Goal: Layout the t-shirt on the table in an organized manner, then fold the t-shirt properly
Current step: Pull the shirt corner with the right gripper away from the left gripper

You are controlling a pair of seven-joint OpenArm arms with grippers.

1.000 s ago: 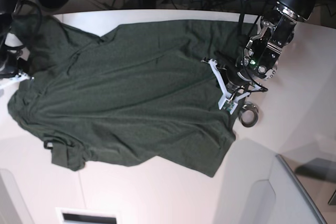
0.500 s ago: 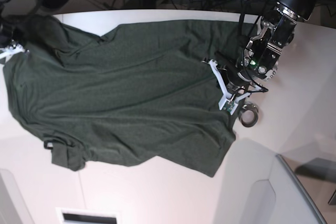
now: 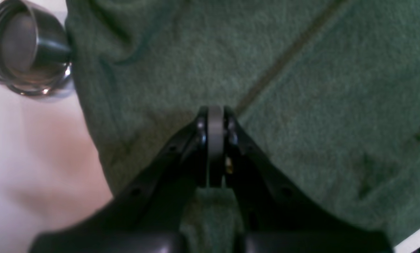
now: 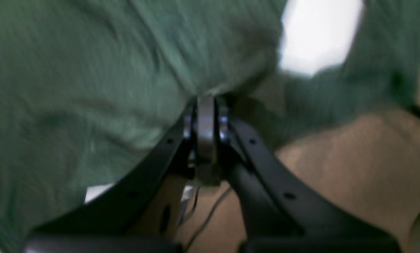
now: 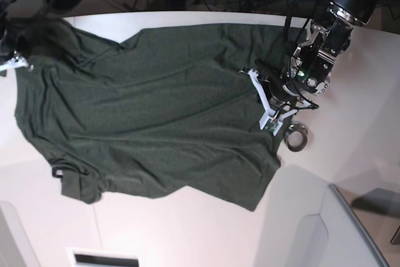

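Item: t-shirt [image 5: 150,117], dark green, short-sleeved, no print. Lies spread over the middle and left of the white desk [image 5: 350,98], reaching the far edge; still wrinkled, one sleeve bunched near the front-left, the right hem turned at an angle. Bare desk shows to the left of its left margin.

Step in hand: laying out, judged not complete; folding not begun.

Left pincer [image 3: 215,116]: pressed together, tips down on the cloth at the shirt's right edge. Whether it pinches the cloth or only presses on it cannot be told.

Right pincer [image 4: 205,102]: at the desk's far-left corner, blurred; jaws appear close together with a gathered ridge of cloth at the tips. Whether that fold is truly held cannot be told.

Next move, as judgement: the far-left corner needs drawing outward and setting flat while the right edge stays pinned, then the bunched sleeve smoothed.

Other things: metal ring [image 5: 296,137], on bare desk just beside the shirt's right edge, close to the left pincer; in the wrist view it touches or nearly touches the hem. Likely to snag or be dragged if that edge is pulled. Cables and a power strip lie beyond the far edge.
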